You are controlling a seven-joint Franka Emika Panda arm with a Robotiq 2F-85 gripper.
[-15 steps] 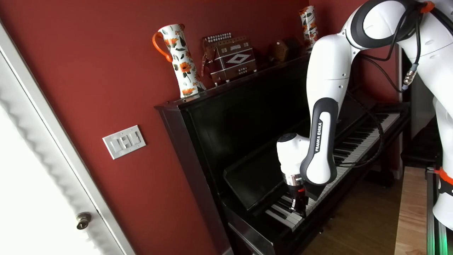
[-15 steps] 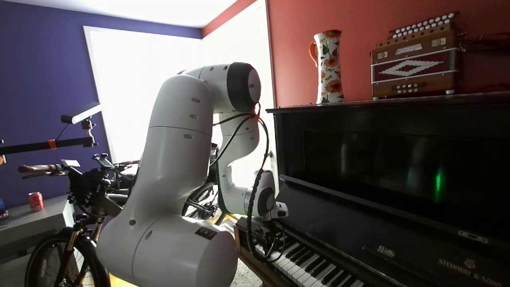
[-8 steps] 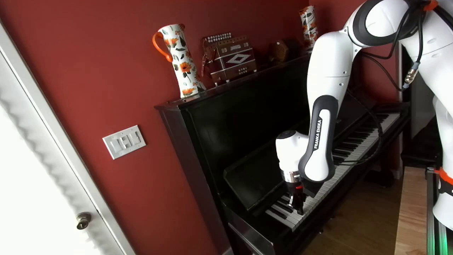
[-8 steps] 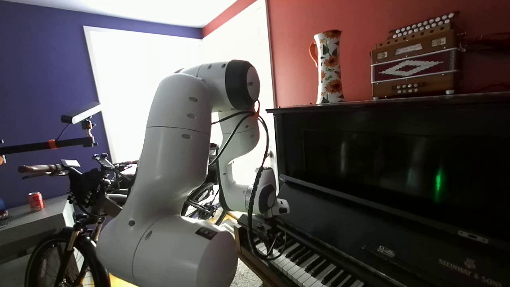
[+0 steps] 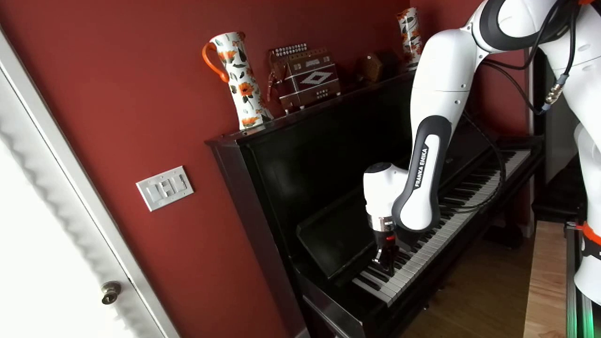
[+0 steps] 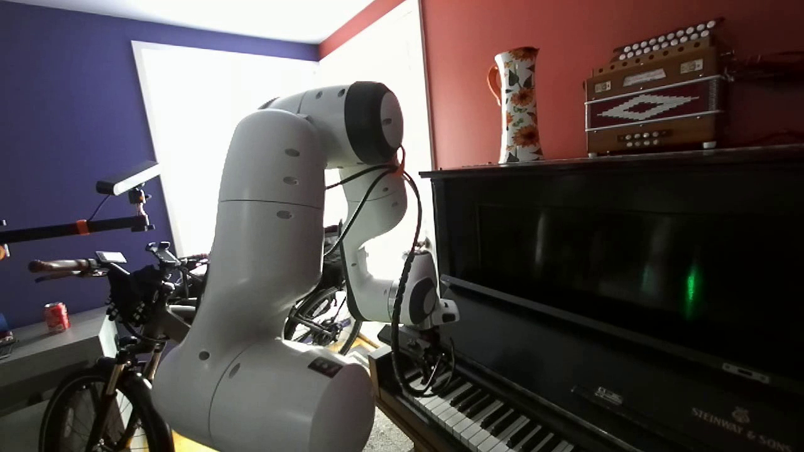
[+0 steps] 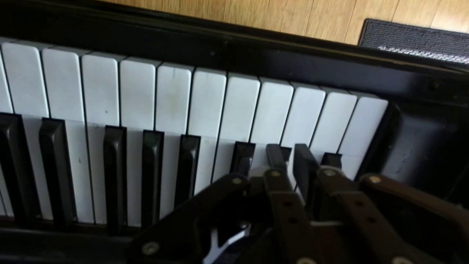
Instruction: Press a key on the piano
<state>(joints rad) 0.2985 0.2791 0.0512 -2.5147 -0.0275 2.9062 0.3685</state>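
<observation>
The Steinway & Sons upright piano (image 6: 597,251) stands against the red wall (image 5: 103,84). Over its keys (image 7: 172,99), near one end, the pincer (image 7: 288,154) is slightly parted, holding nothing; contact is unclear. Pressing down could sound several notes, since the fingertips (image 7: 274,154) stand apart; sideways drift could snag a neighbouring black key (image 7: 243,156).

Premises: a home, to judge by the furnishings.
I note around me a red wall (image 5: 141,94) and a blue wall (image 6: 63,125), a wooden floor (image 7: 278,16), and a black piano (image 5: 328,155) with a flowered pitcher (image 5: 242,82) and an accordion (image 6: 650,103) on top. Also observed: a bicycle (image 6: 164,323) indoors, a drink can (image 6: 56,317) on a tabletop (image 6: 81,329), and a switch plate (image 5: 165,188) beside a door (image 5: 51,244) with a round knob (image 5: 111,292).
</observation>
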